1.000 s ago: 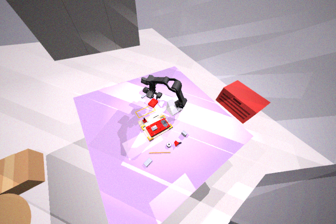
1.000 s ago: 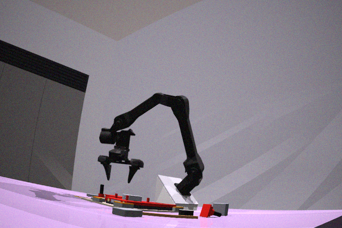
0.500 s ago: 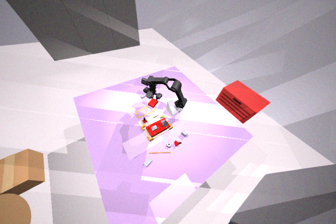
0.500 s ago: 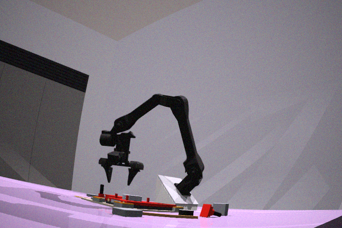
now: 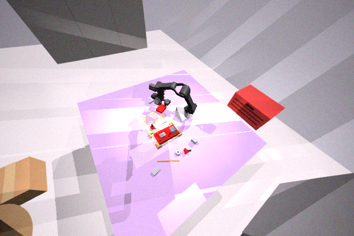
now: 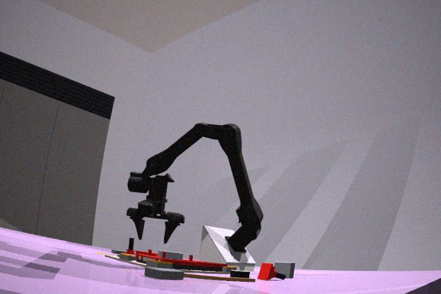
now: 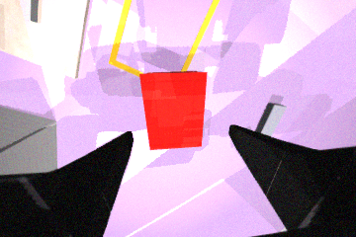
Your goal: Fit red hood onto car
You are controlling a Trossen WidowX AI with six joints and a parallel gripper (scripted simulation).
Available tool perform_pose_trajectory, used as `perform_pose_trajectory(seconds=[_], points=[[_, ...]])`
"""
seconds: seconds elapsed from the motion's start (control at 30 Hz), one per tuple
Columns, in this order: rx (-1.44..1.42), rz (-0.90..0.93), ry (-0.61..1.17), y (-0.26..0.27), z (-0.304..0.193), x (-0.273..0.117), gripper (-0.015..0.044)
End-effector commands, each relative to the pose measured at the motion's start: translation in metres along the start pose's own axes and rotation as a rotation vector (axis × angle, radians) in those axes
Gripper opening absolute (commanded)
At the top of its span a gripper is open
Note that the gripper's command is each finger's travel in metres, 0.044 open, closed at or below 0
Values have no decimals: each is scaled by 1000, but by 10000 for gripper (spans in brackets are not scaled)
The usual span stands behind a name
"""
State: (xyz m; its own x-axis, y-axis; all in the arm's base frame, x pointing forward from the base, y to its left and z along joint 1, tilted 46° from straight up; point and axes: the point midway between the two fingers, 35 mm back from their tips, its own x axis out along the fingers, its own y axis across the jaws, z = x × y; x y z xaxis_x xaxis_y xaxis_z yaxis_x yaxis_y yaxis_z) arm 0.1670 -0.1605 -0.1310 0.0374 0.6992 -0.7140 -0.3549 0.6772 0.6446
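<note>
The red hood (image 5: pixel 161 108) (image 7: pixel 176 111) lies roof up on the table, at the end of a yellow outline (image 5: pixel 154 120) (image 7: pixel 120 31). My gripper (image 5: pixel 161 104) (image 6: pixel 152 241) (image 7: pixel 182 132) is open and empty, pointing down above the hood. In the wrist view the fingertips stand on either side of it, with a gap on each side. The red chassis (image 5: pixel 168 135) (image 6: pixel 200 263) sits in the jig (image 5: pixel 158 145) with the grey engine block (image 5: pixel 162 134) (image 6: pixel 171 255) on its deck. Short red pegs show near the block. The hood's corner holes cannot be made out.
A red part with a black post (image 5: pixel 152 127) (image 6: pixel 130 245) stands by the chassis. A small grey bar (image 7: pixel 272 118) lies beyond the right finger. A wooden stick (image 5: pixel 168 161), a wheel (image 5: pixel 177 152) and grey blocks lie on the jig's far side from the hood.
</note>
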Motion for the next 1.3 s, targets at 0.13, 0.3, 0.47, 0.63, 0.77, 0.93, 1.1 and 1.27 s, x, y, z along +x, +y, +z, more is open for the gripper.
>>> perform_pose_trajectory(seconds=[0.13,0.3,0.47,0.63,0.77,0.93,1.1,1.27], points=[[5,5,-5,0,0,9,440],[5,5,-5,1,1,14,440],[5,5,-5,1,1,19,440],[5,5,-5,2,1,24,440],[5,5,-5,3,1,28,440],[5,6,-5,3,1,33,440],[5,6,-5,4,1,36,440],[5,6,-5,4,1,37,440]])
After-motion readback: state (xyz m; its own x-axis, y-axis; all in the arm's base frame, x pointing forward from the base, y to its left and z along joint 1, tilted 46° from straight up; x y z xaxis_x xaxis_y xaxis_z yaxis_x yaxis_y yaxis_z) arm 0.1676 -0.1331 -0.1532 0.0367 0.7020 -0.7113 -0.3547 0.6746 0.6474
